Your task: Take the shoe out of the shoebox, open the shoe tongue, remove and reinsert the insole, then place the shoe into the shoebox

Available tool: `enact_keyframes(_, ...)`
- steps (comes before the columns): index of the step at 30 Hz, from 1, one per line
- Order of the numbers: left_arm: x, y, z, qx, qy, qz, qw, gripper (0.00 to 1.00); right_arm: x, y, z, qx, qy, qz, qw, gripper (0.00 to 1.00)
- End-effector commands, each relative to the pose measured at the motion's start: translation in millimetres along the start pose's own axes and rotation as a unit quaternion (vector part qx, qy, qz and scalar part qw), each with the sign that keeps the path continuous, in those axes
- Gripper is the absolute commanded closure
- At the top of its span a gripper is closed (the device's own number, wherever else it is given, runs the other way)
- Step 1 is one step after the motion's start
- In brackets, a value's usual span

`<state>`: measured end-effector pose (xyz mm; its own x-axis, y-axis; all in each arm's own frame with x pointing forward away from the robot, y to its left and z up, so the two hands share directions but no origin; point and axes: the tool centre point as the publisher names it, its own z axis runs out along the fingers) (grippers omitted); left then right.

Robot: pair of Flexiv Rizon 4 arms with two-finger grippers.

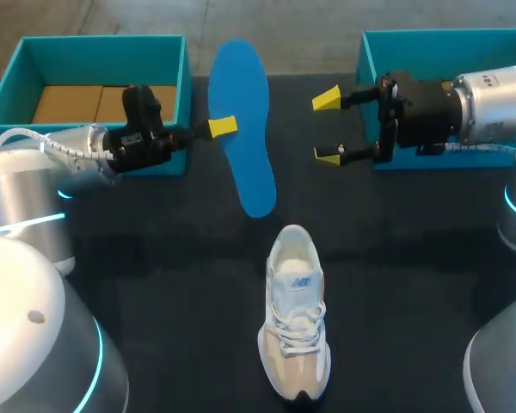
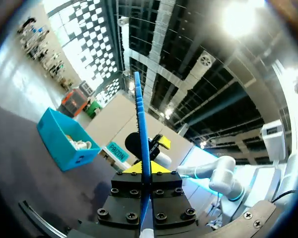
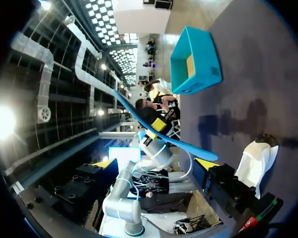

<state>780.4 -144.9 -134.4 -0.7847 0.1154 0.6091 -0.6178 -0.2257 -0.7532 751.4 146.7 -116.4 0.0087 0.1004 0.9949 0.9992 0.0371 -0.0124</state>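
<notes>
Yellow-tipped and clamped on one long edge of the blue insole (image 1: 245, 129), the left tool (image 1: 224, 127) holds it up off the dark worktop (image 1: 155, 292). The insole hangs between two teal boxes: the left shoebox (image 1: 103, 41), lined with brown card, and the right shoebox (image 1: 447, 36). Across from it the right tool (image 1: 328, 127) hangs with fingers spread wide and nothing between them. The white shoe (image 1: 296, 323) stands upright toward the worktop's near edge, well apart from both tools, its mouth facing the insole. The insole looks to be out, with reinsertion the step in hand — the next move calls for lining it up with the shoe's mouth, likely with the free tool steadying the shoe.
</notes>
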Motion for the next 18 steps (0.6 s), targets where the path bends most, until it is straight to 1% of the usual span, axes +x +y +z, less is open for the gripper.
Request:
enact_keyframes(1, 4.2, 0.6, 5.3, -0.007, 0.005, 0.273, 0.962, 1.0, 0.2, 0.8, 1.8, 0.0, -0.001, 0.001, 1.0, 0.0)
enact_keyframes(3, 5.0, 2.3, 6.3, -0.011, 0.011, 0.305, 0.952, 1.0, 0.2, 0.8, 1.8, 0.0, -0.001, 0.001, 1.0, 0.0)
enact_keyframes(4, 5.6, 3.9, 7.1, -0.012, 0.009, 0.341, 0.94, 1.0, 0.2, 0.8, 1.8, 0.0, -0.001, 0.001, 1.0, 0.0)
enact_keyframes(5, 5.3, 5.8, 7.6, -0.02, 0.013, 0.368, 0.93, 1.0, 0.2, 0.8, 1.8, 0.0, -0.001, 0.001, 1.0, 0.0)
enact_keyframes(6, 6.1, 6.1, 7.4, -0.021, 0.015, 0.382, 0.924, 1.0, 0.2, 0.8, 1.8, 0.0, -0.001, 0.001, 1.0, 0.0)
enact_keyframes(8, 7.1, 8.4, 6.0, -0.031, 0.016, 0.424, 0.905, 1.0, 0.2, 0.8, 1.8, 0.0, -0.001, 0.001, 1.0, 0.0)
enact_keyframes(10, 5.3, 10.3, 4.1, -0.036, 0.016, 0.478, 0.877, 1.0, 0.2, 0.8, 1.8, 0.0, -0.001, 0.001, 1.0, 0.0)
enact_keyframes(12, 1.2, 11.7, 1.6, -0.042, 0.012, 0.539, 0.841, 1.0, 0.2, 0.8, 1.8, 0.0, -0.001, 0.001, 1.0, 0.0)
enact_keyframes(13, -0.8, 11.9, 0.7, -0.046, 0.011, 0.555, 0.831, 1.0, 0.2, 0.8, 1.8, 0.0, -0.001, 0.001, 1.0, 0.0)
enact_keyframes(14, -2.6, 12.1, -0.3, -0.049, 0.009, 0.577, 0.815, 1.0, 0.2, 0.8, 1.8, 0.0, -0.001, 0.001, 1.0, 0.0)
enact_keyframes(16, -8.0, 12.4, -3.0, -0.056, 0.005, 0.625, 0.779, 1.0, 0.2, 0.8, 1.8, 0.0, -0.001, 0.001, 1.0, 0.0)
enact_keyframes(18, -14.1, 11.8, -5.8, -0.06, 0.0, 0.673, 0.737, 1.0, 0.2, 0.8, 1.8, 0.0, -0.001, 0.001, 1.0, 0.0)
